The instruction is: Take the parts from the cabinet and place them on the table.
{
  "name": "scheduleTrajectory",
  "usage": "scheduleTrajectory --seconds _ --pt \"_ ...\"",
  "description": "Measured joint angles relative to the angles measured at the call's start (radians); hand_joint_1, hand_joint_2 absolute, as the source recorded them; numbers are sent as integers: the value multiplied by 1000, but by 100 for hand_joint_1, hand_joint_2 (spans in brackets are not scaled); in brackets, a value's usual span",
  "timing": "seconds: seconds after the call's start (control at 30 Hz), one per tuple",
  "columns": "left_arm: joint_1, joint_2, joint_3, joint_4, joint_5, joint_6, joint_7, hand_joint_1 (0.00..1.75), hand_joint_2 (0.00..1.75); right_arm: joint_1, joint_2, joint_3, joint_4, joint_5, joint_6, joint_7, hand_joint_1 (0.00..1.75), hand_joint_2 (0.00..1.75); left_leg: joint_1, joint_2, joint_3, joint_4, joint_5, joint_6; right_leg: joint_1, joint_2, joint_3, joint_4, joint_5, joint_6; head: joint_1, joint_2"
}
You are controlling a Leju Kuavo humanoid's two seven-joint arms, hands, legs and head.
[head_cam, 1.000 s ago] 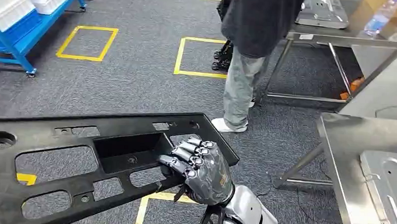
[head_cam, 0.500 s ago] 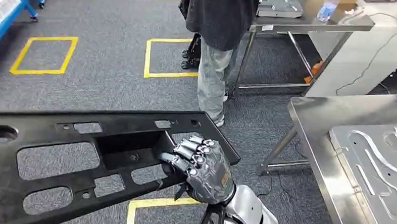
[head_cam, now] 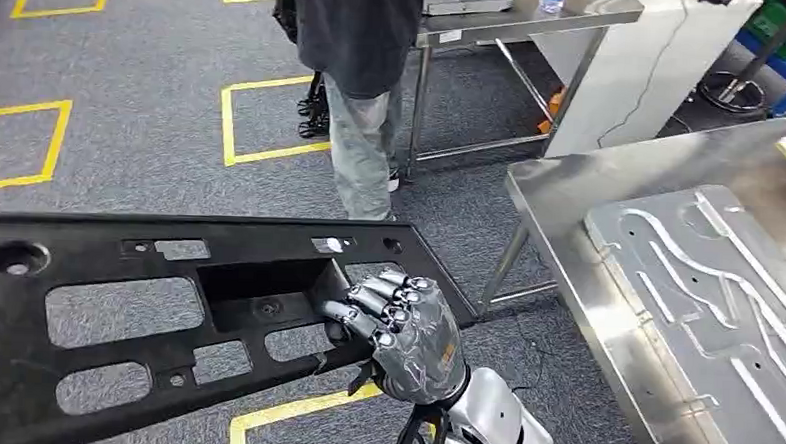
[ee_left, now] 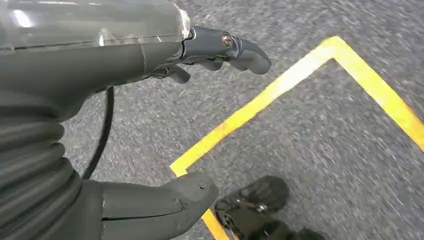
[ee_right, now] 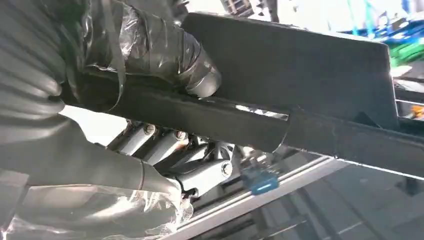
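Observation:
A large black plastic panel (head_cam: 165,312) with several cut-outs is carried flat above the floor, across the lower left of the head view. My right hand (head_cam: 404,333) grips its right end, fingers hooked over a bar beside the rectangular recess. In the right wrist view the thumb (ee_right: 170,55) and fingers (ee_right: 165,150) wrap around the panel (ee_right: 300,75). My left hand (ee_left: 75,65) hangs over the grey carpet, fingers (ee_left: 240,47) and thumb (ee_left: 165,200) apart, holding nothing. A steel table (head_cam: 558,239) stands to the right, bearing an embossed metal sheet (head_cam: 706,296).
A person (head_cam: 360,80) in a dark top and grey trousers stands ahead, next to a second steel table (head_cam: 518,17). A white cabinet (head_cam: 636,72) stands behind the near table. Yellow tape squares (head_cam: 263,116) mark the grey carpet.
The camera has turned to the right: the steel table and its metal sheet fill more of the picture, and the person sits further left. My right hand still grips the panel.

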Motion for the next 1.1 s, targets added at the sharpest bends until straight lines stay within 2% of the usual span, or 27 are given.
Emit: scheduleTrajectory --seconds 0.03,0.07,0.13,0.17,0.2,0.23,0.27,0.3,0.33,0.37,0.47,0.5,0.53,0.57,0.6,0.67,0.7,0.73,0.77,0.8,0.83,0.87,0.97,1.0,1.03,1.07,1.1 --pt "0 0 0 0 2 -1 -3 0 175 -3 0 0 -1 2 0 0 175 175 1 -51 -14 39 -28 0 -2 11 1 -2 2 -7 0 0" --pt "2 -2 0 0 2 -3 -4 0 175 -4 2 0 -1 2 0 0 175 175 2 -77 -46 110 -66 -1 -3 21 0 -2 2 -10 -1 0" --pt "10 0 0 0 3 -2 -3 0 175 -2 2 0 -1 3 0 1 175 175 3 -93 -124 264 -125 -7 -3 49 0 1 1 -12 0 0" --pt "13 0 0 0 6 0 -2 0 175 -1 2 0 -1 5 0 1 175 175 3 -94 -149 305 -128 -8 -3 63 -1 4 1 -12 -1 0" --pt "12 0 0 0 13 3 1 0 175 0 2 0 -1 5 0 1 175 175 3 -94 -153 298 -107 -8 -3 76 -1 7 0 -12 0 0" --pt "10 0 2 0 21 4 8 0 175 0 2 0 -1 6 0 1 175 175 4 -96 -135 247 -63 -8 -5 91 -1 11 -3 -10 0 0" --pt "8 0 5 0 29 4 16 0 175 0 2 0 -1 7 0 1 175 175 7 -102 -98 155 -7 -8 -8 106 0 18 -6 -6 0 0" --pt "8 0 9 0 34 2 21 0 175 0 2 0 -1 8 0 2 175 175 11 -124 -60 68 39 -10 -10 118 0 24 -11 -1 0 0" --pt "9 0 11 0 37 -1 26 0 175 0 2 0 -1 10 0 4 175 175 17 -184 -46 39 21 -10 -11 128 -7 29 -14 5 0 0" --pt "9 0 13 0 41 -6 28 0 175 -2 2 0 -1 12 0 4 175 175 17 -195 -41 19 25 -7 -7 141 -17 42 -14 10 0 0" --pt "10 2 16 0 46 -19 31 0 175 1 1 0 -1 17 -1 5 175 175 10 -164 -43 23 30 8 -14 174 -25 30 -1 32 0 0" --pt "9 1 16 0 46 -23 29 0 175 1 0 0 -1 18 -1 6 175 175 20 -148 -40 12 37 20 -15 171 -27 34 -6 35 0 0" --pt "7 3 17 0 47 -27 26 0 175 1 0 -2 -1 19 -1 8 175 175 16 -138 -37 8 39 26 -7 111 -36 60 -27 38 2 0" --pt "8 3 19 0 48 -30 22 0 175 1 -1 -3 -1 21 -1 12 175 175 14 -125 -37 7 40 33 -8 73 -64 116 -61 42 2 0" --pt "10 3 22 0 50 -35 18 0 175 1 -1 -7 -1 21 0 17 175 175 11 -112 -38 7 39 33 -10 50 -103 196 -101 45 3 0" --pt "17 5 28 0 54 -43 13 0 175 4 -6 -17 -1 29 2 25 175 175 7 -81 -40 8 38 35 -12 38 -168 327 -146 47 3 0" --pt "19 6 31 0 54 -47 10 0 175 6 -12 -27 -1 41 7 32 175 175 6 -67 -39 8 37 36 -12 38 -172 332 -133 47 3 0" --pt "19 6 32 0 54 -48 7 0 175 8 -18 -37 -1 50 8 39 175 175 5 -55 -38 8 35 36 -11 37 -150 287 -99 45 3 0" --pt "18 6 32 0 54 -50 5 0 175 8 -24 -45 -1 56 10 40 175 175 4 -45 -35 8 33 35 -9 31 -104 204 -54 40 3 0" --pt "18 6 33 0 54 -51 2 0 175 8 -27 -52 -1 65 16 48 175 175 3 -34 -31 8 31 34 -5 9 -49 103 -11 31 3 0" --pt "18 6 33 0 54 -51 0 0 175 6 -31 -61 -1 81 22 61 175 175 3 -26 -27 7 29 31 6 -37 -13 29 -5 20 3 0" --pt "18 5 34 0 54 -51 -3 0 175 5 -37 -70 -1 98 33 74 175 175 -3 -17 -27 8 25 25 16 -48 -9 21 -10 15 3 0" --pt "17 5 35 0 54 -51 -10 0 175 5 -78 -129 -1 124 58 109 175 175 -2 9 -19 2 24 14 18 -12 -16 18 -6 8 3 0" --pt "16 6 35 0 53 -51 -12 0 175 5 -92 -153 -1 124 61 109 175 175 -8 19 -17 1 18 7 7 1 -3 1 3 -2 2 0" --pt "17 7 35 0 53 -51 -14 0 175 5 -99 -174 -1 124 62 109 175 175 0 -26 -17 17 6 2 3 8 2 -8 9 -3 3 0" --pt "17 7 35 0 53 -51 -15 0 175 -1 -101 -186 -1 123 64 110 175 175 1 -67 -37 61 -24 2 -1 16 2 -9 11 -9 2 0" --pt "19 7 35 0 53 -52 -15 0 175 -7 -103 -193 -1 126 68 111 175 175 1 -86 -75 141 -66 0 -3 30 1 -9 12 -11 2 0"
